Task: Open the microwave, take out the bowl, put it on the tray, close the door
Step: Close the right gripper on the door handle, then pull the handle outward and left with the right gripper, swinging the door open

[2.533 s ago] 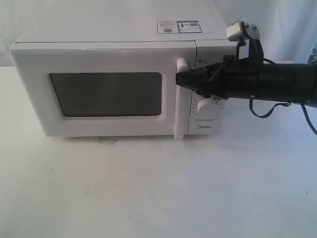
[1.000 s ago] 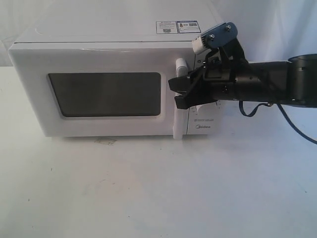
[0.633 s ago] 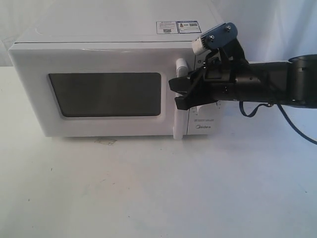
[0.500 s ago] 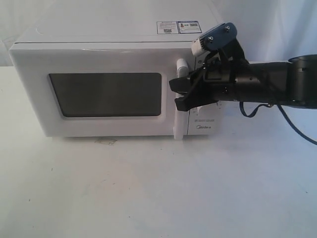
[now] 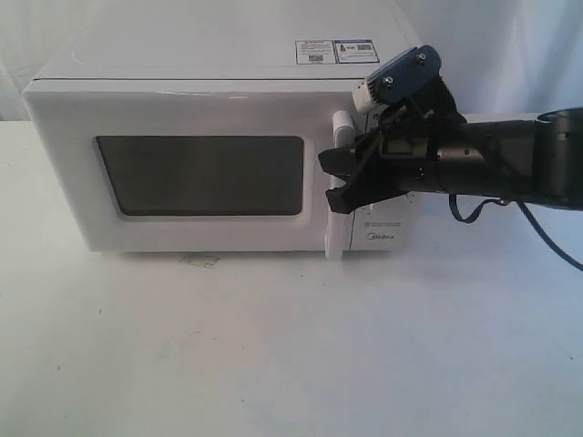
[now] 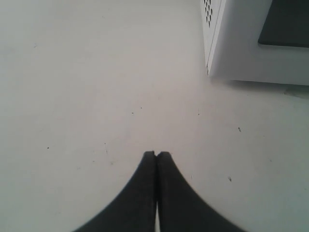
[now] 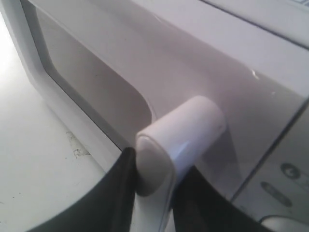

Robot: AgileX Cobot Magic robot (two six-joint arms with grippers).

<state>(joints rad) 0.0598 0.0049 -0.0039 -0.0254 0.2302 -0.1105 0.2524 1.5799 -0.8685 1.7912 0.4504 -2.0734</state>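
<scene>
Because the right pincer [image 5: 330,180] clamps the handle [image 5: 335,235] of the shut door [image 5: 200,109], a hard pull could drag the microwave [image 5: 228,55] over the surface [image 5: 273,346], or the grip may slip off.

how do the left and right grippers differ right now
The left gripper has its jaws pressed together on nothing; the right gripper has its jaws clamped either side of the door handle. The left gripper faces the table beside a corner of the microwave; the right gripper is up at the microwave's front. Both have black jaws.
</scene>
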